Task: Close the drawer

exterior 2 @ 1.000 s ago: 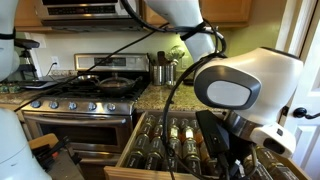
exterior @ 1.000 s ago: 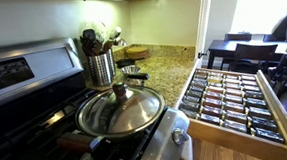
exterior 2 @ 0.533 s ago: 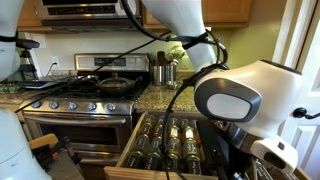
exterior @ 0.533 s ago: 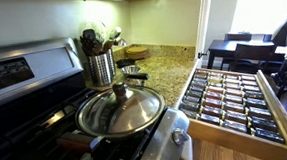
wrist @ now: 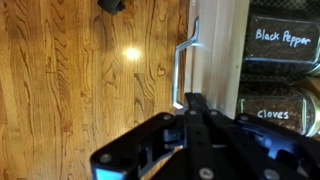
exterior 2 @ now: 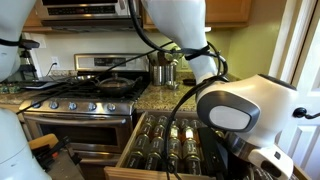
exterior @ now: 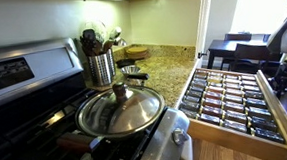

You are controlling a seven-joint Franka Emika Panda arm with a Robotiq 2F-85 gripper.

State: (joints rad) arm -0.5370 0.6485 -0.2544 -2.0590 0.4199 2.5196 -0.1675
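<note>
DESK: What does the exterior view across the stove [exterior: 25,107] show?

PHOTO: A domed steel lid [exterior: 120,109] sits on the stove's burners. Past the stove runs a speckled granite counter [exterior: 167,56]. Beyond that the drawer [exterior: 227,135], in light wood, stands pulled out, with tiered rows of small gold-lidded jars [exterior: 232,93] inside. The frame edge cuts off one of its corners.

DESK: And from the front?

PHOTO: In an exterior view the drawer [exterior 2: 129,148] juts out just beside the stove [exterior 2: 80,110], below the countertop. The arm's glossy white housing [exterior 2: 245,100] covers about half the drawer. The gripper cannot be made out behind it.

DESK: The wrist view?

PHOTO: The stove is out of shot. The black gripper [wrist: 195,100] hangs over grained wood floorboards [wrist: 80,70], its tip near a slim bent metal handle [wrist: 183,65] on the drawer's pale front panel [wrist: 215,50]. 2 jar labels read "Black Pepper" [wrist: 280,35] and "cloves" [wrist: 272,115]. The jaws are pressed together.
</note>
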